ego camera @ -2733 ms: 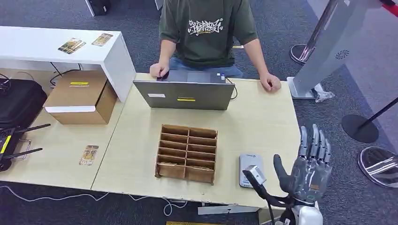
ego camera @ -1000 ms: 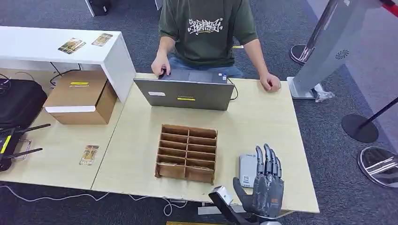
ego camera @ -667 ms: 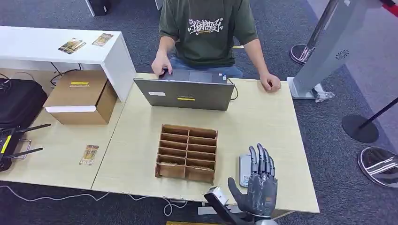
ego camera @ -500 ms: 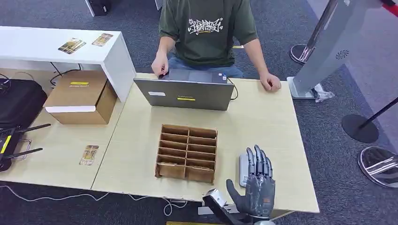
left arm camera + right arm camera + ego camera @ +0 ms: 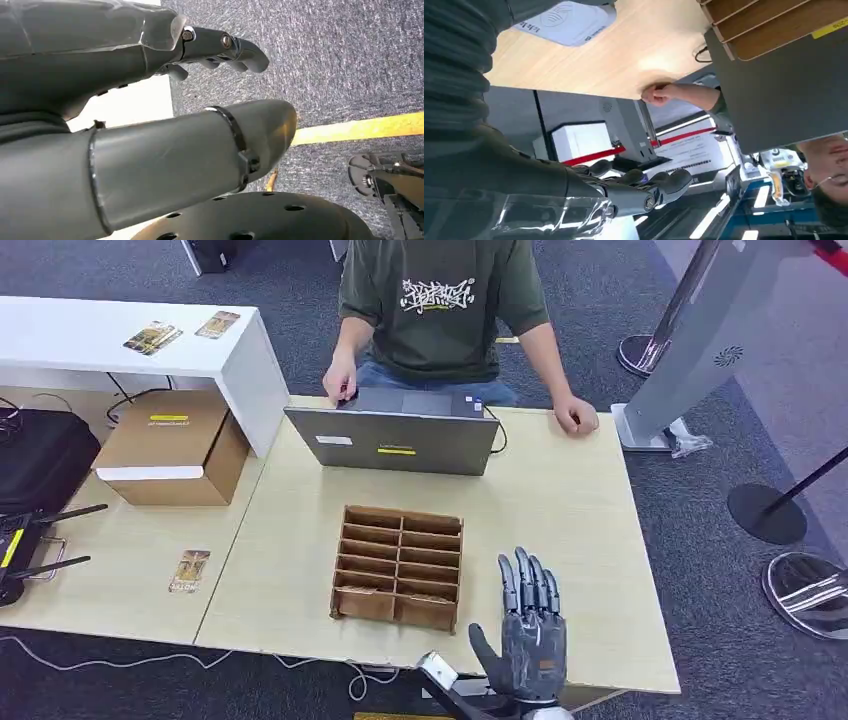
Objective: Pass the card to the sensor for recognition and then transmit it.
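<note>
Grey right robot hand, fingers spread, holding nothing, above sensor on pale bench, beside wooden divided tray. Left robot hand empty, fingers apart.

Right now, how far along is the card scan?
Nothing looks done. The right hand is open and empty above the card reader, beside the wooden slotted organizer. Left: picking a card, presenting it to the reader, and handing it on. A card lies on the neighbouring table.
</note>
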Robot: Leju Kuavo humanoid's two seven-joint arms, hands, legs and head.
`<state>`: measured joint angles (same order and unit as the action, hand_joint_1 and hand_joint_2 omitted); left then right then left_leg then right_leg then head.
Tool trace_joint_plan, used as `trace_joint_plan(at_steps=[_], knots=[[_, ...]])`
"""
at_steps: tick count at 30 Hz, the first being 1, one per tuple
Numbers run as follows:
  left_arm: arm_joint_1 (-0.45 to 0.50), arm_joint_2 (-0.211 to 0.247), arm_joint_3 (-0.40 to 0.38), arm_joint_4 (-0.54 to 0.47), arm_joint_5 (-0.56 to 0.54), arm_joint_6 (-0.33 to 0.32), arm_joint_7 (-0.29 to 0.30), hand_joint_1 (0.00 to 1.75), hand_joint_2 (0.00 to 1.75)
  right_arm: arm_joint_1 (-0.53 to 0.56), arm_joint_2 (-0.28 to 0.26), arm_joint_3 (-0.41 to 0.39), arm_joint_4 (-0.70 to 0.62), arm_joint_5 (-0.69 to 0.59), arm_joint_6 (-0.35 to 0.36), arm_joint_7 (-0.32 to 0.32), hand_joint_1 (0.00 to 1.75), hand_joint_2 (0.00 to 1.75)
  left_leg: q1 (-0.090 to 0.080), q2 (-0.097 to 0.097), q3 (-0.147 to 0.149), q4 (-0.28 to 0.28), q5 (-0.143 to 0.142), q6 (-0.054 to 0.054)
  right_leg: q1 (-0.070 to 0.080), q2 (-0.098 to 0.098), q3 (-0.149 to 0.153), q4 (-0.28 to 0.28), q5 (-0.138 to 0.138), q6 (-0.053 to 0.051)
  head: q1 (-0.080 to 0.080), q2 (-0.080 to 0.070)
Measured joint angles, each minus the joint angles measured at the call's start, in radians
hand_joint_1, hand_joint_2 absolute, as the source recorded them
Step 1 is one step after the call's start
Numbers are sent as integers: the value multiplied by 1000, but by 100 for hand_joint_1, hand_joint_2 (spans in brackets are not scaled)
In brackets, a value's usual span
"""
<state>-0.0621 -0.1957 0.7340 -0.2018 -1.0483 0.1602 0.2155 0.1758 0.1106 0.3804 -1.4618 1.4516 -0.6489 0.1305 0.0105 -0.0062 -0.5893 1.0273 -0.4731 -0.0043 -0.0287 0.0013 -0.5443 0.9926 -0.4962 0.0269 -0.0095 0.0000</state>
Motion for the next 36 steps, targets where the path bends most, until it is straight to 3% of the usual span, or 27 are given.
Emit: trace_joint_plan(at_steps=[16, 26, 36], knots=[[-1, 3, 2, 0, -2, -8, -9, 0, 0, -60, -45, 104, 67, 27, 3, 50, 0, 175, 0, 0, 0, 0, 0, 0, 0, 0, -1, 0, 0, 0, 0, 0], [-4, 3, 10, 0, -13, -11, -9, 0, 0, -84, -71, 156, 82, -18, 57, 88, 0, 175, 0, 1, 0, 0, 0, 0, 0, 1, -2, 0, 0, 0, 0, 0], [-5, 3, 25, 0, -11, -12, -3, 0, 0, -110, -103, 213, 101, -55, 51, 83, 0, 175, 0, 2, 0, 0, 0, 0, 0, 2, -2, 0, 0, 0, 0, 0]])
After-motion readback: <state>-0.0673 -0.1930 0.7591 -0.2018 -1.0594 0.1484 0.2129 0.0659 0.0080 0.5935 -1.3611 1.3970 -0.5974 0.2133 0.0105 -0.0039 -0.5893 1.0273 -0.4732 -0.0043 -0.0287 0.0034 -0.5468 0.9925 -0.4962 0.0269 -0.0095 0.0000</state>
